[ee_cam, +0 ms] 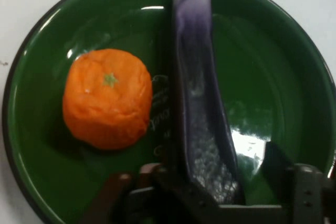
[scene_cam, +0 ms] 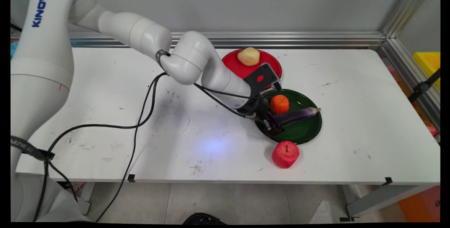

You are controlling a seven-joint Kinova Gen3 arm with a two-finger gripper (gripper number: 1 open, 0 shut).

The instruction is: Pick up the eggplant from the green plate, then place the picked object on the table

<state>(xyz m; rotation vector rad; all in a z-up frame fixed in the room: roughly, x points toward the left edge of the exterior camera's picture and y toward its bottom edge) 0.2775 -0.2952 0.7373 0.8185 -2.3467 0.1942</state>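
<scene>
Tool: the black two-finger tool [scene_cam: 275,125] sat low over the near-left rim of the green plate [scene_cam: 309,131], its fingers straddling the thick end of the eggplant [scene_cam: 294,116].
Grip: in the hand view one finger [ee_cam: 278,166] stood just clear of the eggplant's side with green plate showing between, so the tool looked parted around the eggplant [ee_cam: 197,108] rather than clenched on it; whether the other finger touched it could not be told.
Eggplant: it lay flat on the green plate, its pale stem end pointing to the far-right rim and resting on or just over that rim, its weight apparently carried by the plate.
Orange: an orange [scene_cam: 279,104] sat stem-up on the same plate, just beside the eggplant and clear of the fingers.
Apple: a red apple [scene_cam: 285,154] stood on the table [scene_cam: 351,115], just off the green plate's near rim.
Red plate: a red plate [scene_cam: 270,62] lay behind the green one, partly hidden by the arm's wrist, with a pale yellowish fruit [scene_cam: 248,56] on it.
Count: two plates, one green and one red; four pieces of produce, one of each kind; one tool.
</scene>
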